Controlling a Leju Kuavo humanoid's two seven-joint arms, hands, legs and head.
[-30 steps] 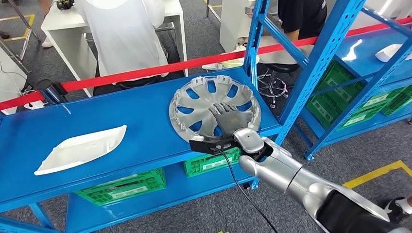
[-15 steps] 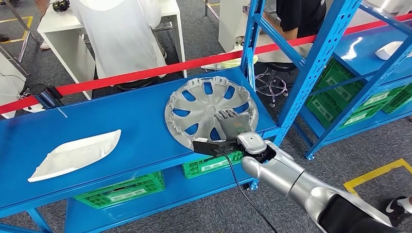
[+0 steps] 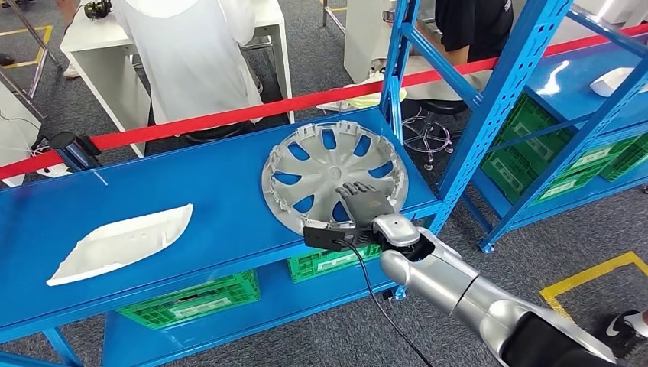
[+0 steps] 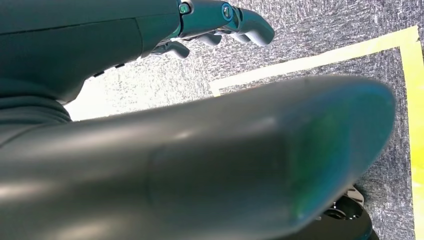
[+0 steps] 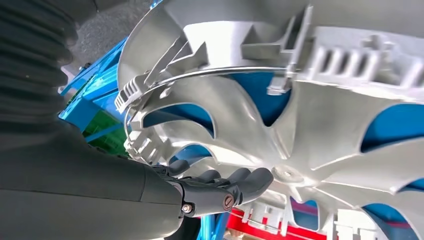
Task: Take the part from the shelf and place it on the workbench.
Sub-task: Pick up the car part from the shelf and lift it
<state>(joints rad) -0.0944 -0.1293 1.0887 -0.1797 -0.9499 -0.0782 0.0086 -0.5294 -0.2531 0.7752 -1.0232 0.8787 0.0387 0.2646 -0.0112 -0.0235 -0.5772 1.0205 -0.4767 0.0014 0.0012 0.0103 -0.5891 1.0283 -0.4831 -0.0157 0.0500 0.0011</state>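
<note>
A silver hubcap [image 3: 321, 164] with several spoke openings lies face down on the blue shelf [image 3: 191, 176], close to its right upright. My right hand [image 3: 365, 202] rests on the hubcap's near portion, fingers bent over the spokes, wrist over the shelf's front edge. In the right wrist view the hubcap [image 5: 310, 115] is very close, with the dark fingers [image 5: 225, 187] bent and close to its ribs; whether the thumb is under the rim is hidden. My left hand [image 4: 220, 20] hangs over the grey floor, fingers loosely bent, holding nothing.
A white moulded part [image 3: 118, 241] lies on the shelf's left side. Green crates [image 3: 191, 298] sit on the level below. Blue uprights [image 3: 497, 99] stand right of the hubcap, with a second rack [image 3: 581, 84] beyond. Red tape [image 3: 229, 115] runs behind the shelf, where a person [image 3: 191, 53] sits at a white table.
My right hand has slid back from the hubcap's centre toward its near rim. The view has shifted slightly; the hubcap stays on the shelf.
</note>
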